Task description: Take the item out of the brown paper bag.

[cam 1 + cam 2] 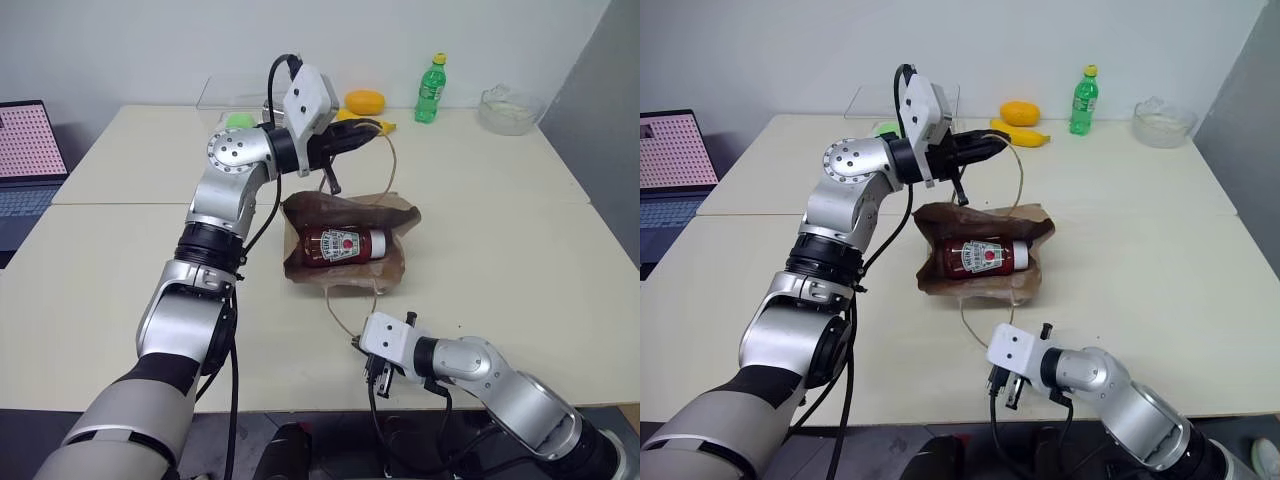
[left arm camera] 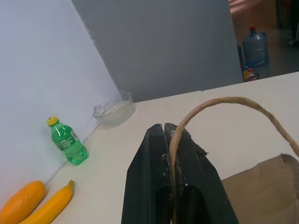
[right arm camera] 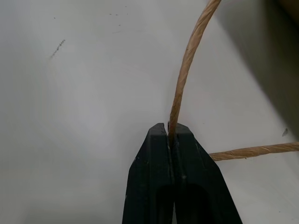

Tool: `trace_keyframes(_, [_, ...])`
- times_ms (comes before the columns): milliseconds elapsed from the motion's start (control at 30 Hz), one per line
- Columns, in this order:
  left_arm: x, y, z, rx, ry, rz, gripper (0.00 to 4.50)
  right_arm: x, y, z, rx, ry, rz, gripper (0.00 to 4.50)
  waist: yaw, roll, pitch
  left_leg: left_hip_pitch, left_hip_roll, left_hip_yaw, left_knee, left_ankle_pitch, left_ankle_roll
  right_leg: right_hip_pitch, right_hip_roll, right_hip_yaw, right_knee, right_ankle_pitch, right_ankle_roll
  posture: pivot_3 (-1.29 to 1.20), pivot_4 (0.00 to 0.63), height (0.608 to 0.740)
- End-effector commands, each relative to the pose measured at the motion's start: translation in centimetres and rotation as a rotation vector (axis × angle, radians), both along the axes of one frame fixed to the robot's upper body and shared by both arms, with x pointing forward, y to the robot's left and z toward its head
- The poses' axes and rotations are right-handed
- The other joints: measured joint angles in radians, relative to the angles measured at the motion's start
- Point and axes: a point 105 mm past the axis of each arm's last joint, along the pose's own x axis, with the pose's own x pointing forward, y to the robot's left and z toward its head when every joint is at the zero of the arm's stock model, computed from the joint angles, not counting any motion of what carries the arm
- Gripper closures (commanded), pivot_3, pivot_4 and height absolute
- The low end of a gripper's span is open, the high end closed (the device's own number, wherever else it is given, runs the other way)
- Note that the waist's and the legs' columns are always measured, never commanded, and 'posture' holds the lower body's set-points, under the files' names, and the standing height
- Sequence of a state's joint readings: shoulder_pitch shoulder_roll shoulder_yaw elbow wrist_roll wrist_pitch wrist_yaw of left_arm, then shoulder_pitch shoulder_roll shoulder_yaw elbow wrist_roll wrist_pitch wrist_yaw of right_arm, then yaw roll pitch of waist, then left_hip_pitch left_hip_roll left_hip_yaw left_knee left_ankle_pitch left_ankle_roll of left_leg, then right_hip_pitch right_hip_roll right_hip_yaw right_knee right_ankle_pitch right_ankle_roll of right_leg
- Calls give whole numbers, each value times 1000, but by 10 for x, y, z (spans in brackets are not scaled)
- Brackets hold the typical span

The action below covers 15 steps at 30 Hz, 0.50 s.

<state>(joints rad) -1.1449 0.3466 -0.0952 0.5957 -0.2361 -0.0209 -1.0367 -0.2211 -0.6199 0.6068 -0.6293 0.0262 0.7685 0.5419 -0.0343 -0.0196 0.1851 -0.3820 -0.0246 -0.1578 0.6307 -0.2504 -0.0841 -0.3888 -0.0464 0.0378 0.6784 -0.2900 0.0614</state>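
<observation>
The item (image 1: 343,245) shows glossy red with a white-and-black label, lying on its side inside the brown paper bag (image 1: 345,262), whose mouth gapes toward the camera; it sits well below and a little nearer than the left gripper (image 1: 370,127), and beyond the right gripper (image 1: 1002,388). The bag stands open on the table (image 1: 520,250), crumpled along its upper edge. Two cord handles, one per claw: the far handle (image 2: 212,105) arches up to the left gripper, fingers (image 2: 145,172) pressed together on the cord, held up over the bag's far side. The near handle (image 3: 184,70) trails off the bag's front edge to the right gripper, fingers (image 3: 149,186) pinched shut on the cord, low near the table's front edge. Count beyond the left claw: one green bottle (image 1: 431,90), one banana (image 2: 49,207), one orange fruit (image 1: 364,101), one clear bowl (image 1: 510,108). One laptop (image 1: 28,160) sits far to the left claw's outer side, cut off by the frame. A clear container (image 1: 232,95) behind the left arm is partly hidden, with something green (image 1: 238,120) by it that is hard to identify
</observation>
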Motion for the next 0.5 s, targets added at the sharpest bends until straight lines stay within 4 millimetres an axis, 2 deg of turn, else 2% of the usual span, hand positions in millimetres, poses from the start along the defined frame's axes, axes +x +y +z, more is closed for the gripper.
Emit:
trace_keyframes(33, [-17, -4, 16, -20, -30, -98, 4500, 16, -10, 8, 52, -50, -115, 4409, 0, 0, 0, 0, 0, 0, 0, 0, 0, 0, 0, 0, 0, 0, 0, 0, 150, 740])
trace_keyframes(133, [-22, -3, 14, -23, 3, -133, 4500, 22, -12, 21, 114, -97, -161, 3564, 0, 0, 0, 0, 0, 0, 0, 0, 0, 0, 0, 1, 1, 1, -2, 0, 150, 740])
trace_keyframes(400, [-31, -3, 16, -40, 45, -176, 4500, -2, -23, 58, 176, -124, -124, 680, -1, 0, 0, 0, 0, 0, 0, 0, 0, -1, 0, 0, 1, 2, -4, 0, 150, 740])
trace_keyframes(500, [-34, -3, 15, -43, 58, -189, 4500, -11, -29, 67, 184, -115, -96, 680, 0, 0, 0, 0, 0, 0, 0, 0, 0, 0, 0, 0, 1, 2, -3, 0, 150, 740])
